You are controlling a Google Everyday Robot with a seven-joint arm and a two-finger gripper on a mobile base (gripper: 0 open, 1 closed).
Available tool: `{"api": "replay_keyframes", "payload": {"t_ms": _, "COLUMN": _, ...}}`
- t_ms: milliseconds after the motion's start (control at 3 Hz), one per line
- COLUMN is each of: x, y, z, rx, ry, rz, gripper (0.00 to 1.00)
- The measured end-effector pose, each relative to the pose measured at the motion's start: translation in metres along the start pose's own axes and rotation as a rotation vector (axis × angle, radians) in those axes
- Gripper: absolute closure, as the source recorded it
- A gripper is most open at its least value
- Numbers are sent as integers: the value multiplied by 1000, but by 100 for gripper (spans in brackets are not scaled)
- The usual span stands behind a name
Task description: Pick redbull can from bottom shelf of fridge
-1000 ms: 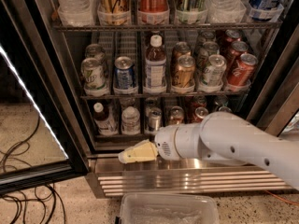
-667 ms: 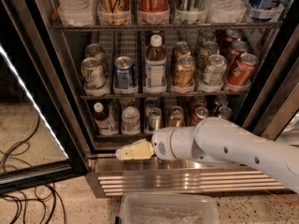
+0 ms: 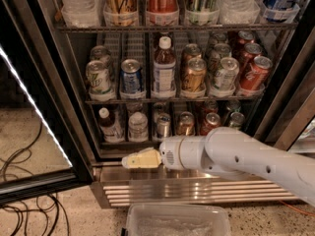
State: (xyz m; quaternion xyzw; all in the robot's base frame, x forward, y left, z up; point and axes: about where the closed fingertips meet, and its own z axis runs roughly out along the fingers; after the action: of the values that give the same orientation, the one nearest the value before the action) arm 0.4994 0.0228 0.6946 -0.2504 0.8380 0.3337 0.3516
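Well, gripper: lower centre of the frame, pointing left, level with the fridge sill.
Its grip: spread or pinched, I can't tell from here.
Redbull can: upright mid-row on the bottom shelf, just above the gripper, not touching it.
Neighbours: white-capped bottle far left, brown-gold can just right.
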Motion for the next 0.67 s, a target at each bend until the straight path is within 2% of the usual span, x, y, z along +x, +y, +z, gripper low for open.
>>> {"api": "replay_keyframes", "payload": {"t_ms": 333, "x": 11, "y": -12, "z": 13, "rx": -11, "ry": -62, "rz": 51, "gripper": 0}}
{"api": "replay_keyframes", "payload": {"t_ms": 667, "x": 30, "y": -28, "z": 24, "rx": 11, "ry": -171, "rz": 99, "gripper": 0}}
